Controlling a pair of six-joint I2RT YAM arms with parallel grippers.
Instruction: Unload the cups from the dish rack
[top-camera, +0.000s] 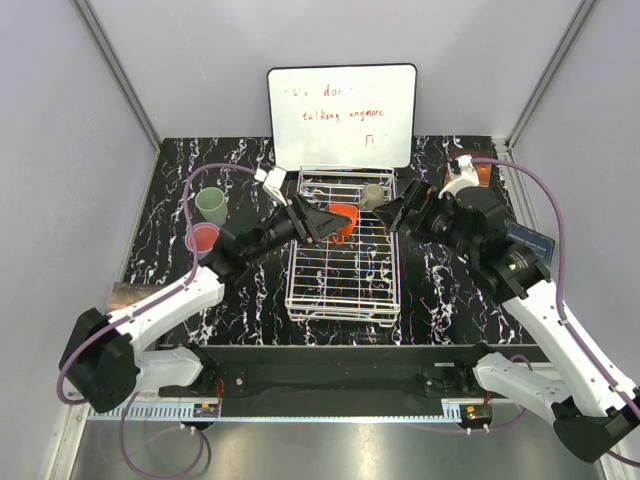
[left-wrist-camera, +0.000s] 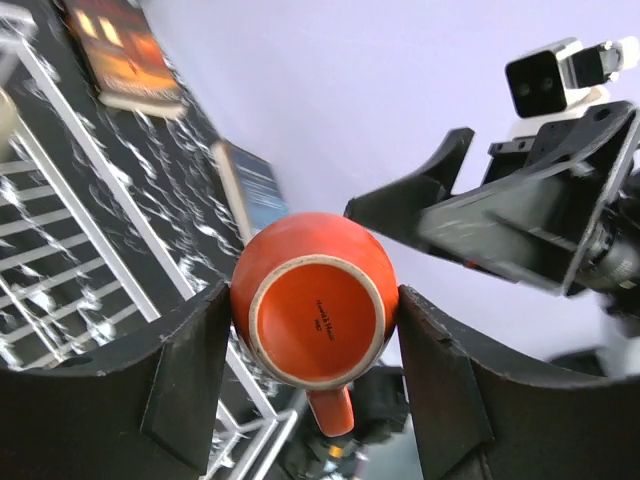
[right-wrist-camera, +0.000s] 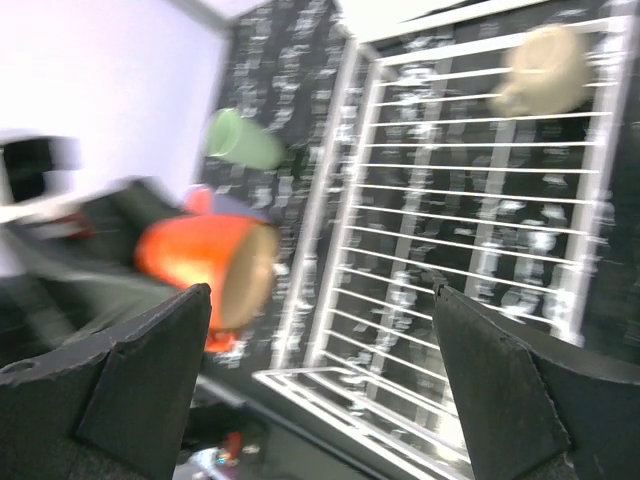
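Note:
My left gripper is shut on the orange cup, held above the middle of the white wire dish rack. In the left wrist view the orange cup shows its base, wedged between both fingers, with its handle pointing down. My right gripper stands open over the rack's far right part, near a beige cup in the rack. The right wrist view shows that gripper with nothing in it, the beige cup far off, and the orange cup blurred at left.
A pale green cup and a pink cup stand on the black marbled table left of the rack. A whiteboard leans behind the rack. A brown object and a dark booklet lie at the right.

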